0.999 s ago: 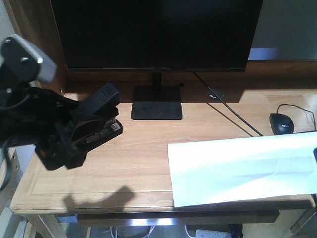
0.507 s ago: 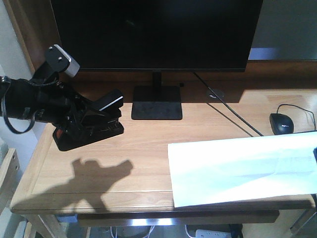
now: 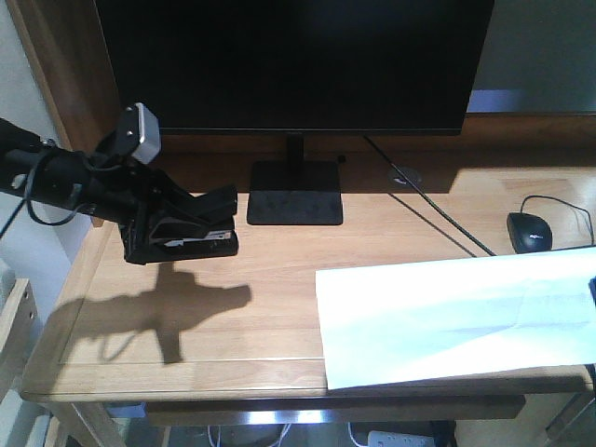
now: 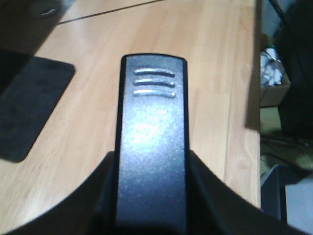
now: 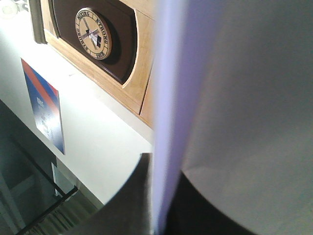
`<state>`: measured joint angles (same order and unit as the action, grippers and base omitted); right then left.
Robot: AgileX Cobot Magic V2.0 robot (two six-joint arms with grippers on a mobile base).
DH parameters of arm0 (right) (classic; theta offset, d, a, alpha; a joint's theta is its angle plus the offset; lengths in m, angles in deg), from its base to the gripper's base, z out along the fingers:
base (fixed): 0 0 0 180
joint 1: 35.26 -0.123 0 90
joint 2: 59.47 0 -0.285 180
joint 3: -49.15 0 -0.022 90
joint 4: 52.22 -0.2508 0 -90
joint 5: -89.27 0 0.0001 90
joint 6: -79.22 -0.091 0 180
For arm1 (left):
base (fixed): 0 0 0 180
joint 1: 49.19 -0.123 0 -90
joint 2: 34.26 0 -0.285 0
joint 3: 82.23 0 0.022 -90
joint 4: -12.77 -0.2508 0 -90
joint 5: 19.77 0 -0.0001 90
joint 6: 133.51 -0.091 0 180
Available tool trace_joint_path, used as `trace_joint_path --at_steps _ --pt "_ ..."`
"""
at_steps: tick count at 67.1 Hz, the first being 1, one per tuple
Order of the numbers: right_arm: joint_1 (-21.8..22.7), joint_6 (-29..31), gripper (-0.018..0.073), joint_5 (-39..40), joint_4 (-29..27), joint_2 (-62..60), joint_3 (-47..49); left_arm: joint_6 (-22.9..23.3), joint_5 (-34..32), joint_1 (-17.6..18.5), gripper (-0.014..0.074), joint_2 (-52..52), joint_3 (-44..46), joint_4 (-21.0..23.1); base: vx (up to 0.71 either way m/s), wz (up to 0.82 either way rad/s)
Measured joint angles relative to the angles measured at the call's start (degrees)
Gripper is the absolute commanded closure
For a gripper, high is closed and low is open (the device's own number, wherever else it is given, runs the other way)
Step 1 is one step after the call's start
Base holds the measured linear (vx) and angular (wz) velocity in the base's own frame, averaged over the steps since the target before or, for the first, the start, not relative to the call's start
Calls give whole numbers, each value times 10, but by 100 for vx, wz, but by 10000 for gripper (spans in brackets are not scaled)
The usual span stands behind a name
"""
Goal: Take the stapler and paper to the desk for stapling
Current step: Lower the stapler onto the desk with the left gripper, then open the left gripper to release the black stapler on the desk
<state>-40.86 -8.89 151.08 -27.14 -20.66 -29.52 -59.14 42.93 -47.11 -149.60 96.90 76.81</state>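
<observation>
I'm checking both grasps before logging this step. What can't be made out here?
Right gripper: paper hides its jaws in the right wrist view; front view's edge cuts it off.
Stapler underside: covered by its top in the left wrist view; too dark to make out in front view.

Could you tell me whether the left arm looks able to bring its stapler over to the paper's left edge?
Probably yes: only bare desk lies between the stapler and the paper, and the monitor stand sits farther back, out of the way.
</observation>
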Motion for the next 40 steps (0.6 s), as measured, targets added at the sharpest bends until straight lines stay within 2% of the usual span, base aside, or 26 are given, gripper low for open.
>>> trace_joint_path --at_steps 13,27,40 --pt "0 0 564 0 0 0 0 -38 45 0 603 -71 57 10 0 0" --pt "0 0 564 0 0 0 0 -46 46 0 603 -140 102 14 0 0" --pt "0 0 564 0 0 0 0 -71 45 0 599 -183 129 27 0 0"
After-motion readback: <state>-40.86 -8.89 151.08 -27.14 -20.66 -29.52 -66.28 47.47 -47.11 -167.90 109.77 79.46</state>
